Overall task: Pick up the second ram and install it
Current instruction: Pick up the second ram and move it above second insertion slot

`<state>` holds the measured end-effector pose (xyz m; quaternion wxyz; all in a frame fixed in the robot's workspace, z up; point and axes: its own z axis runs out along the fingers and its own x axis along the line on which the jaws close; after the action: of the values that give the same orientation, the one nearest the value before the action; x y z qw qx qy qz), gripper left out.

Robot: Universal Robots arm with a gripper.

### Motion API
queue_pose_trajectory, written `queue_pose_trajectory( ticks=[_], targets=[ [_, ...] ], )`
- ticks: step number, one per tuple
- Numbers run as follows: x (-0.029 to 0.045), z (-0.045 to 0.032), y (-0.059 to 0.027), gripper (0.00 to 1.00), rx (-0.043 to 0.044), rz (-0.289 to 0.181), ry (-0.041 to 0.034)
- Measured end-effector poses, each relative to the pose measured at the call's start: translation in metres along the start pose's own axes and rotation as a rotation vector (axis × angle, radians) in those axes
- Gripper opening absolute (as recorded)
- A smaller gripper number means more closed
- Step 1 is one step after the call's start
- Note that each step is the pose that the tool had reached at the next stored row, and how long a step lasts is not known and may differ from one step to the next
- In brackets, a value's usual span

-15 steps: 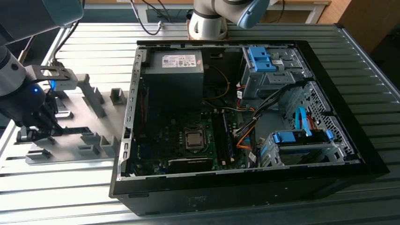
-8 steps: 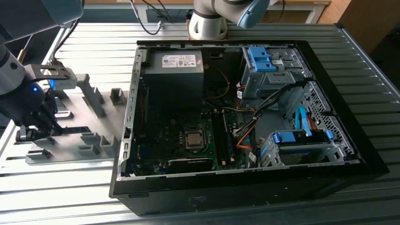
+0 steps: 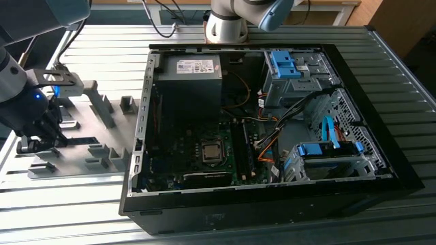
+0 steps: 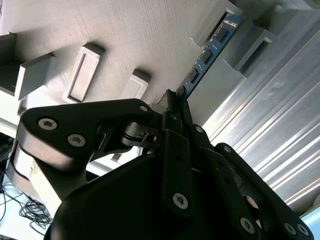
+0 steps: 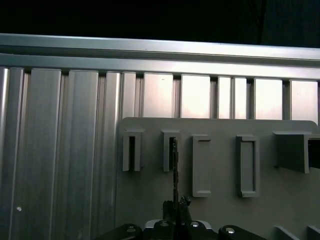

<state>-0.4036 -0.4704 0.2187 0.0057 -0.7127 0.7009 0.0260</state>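
Observation:
The second ram (image 4: 207, 52) is a thin blue-green board with dark chips. In the second wrist view it sticks out from between my fingertips, and its far end reaches a grey fixture block (image 4: 250, 42). My gripper (image 4: 175, 100) is shut on its near end. In the first wrist view the ram (image 5: 174, 170) shows edge-on, rising from the gripper (image 5: 175, 205) in front of a slotted block (image 5: 169, 150). In the exterior view the gripper (image 3: 41, 143) hangs low over the grey fixture plate (image 3: 81, 163) at the exterior view's left, well away from the black memory slots (image 3: 242, 148) on the motherboard.
The open computer case (image 3: 272, 47) lies on the ribbed aluminium table (image 3: 68, 204), with a power supply (image 3: 194, 66), orange cables (image 3: 269, 148) and blue drive brackets (image 3: 320, 150) inside. Several raised grey blocks (image 3: 102, 107) stand on the fixture plate. The arm's base (image 3: 228, 23) stands behind the case.

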Motion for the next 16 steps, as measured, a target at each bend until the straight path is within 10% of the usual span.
queue_pose_trajectory(
  ticks=[16],
  targets=[
    [-0.002, -0.0145, 0.0004, 0.14, 0.0, 0.0, 0.0002]
  ],
)
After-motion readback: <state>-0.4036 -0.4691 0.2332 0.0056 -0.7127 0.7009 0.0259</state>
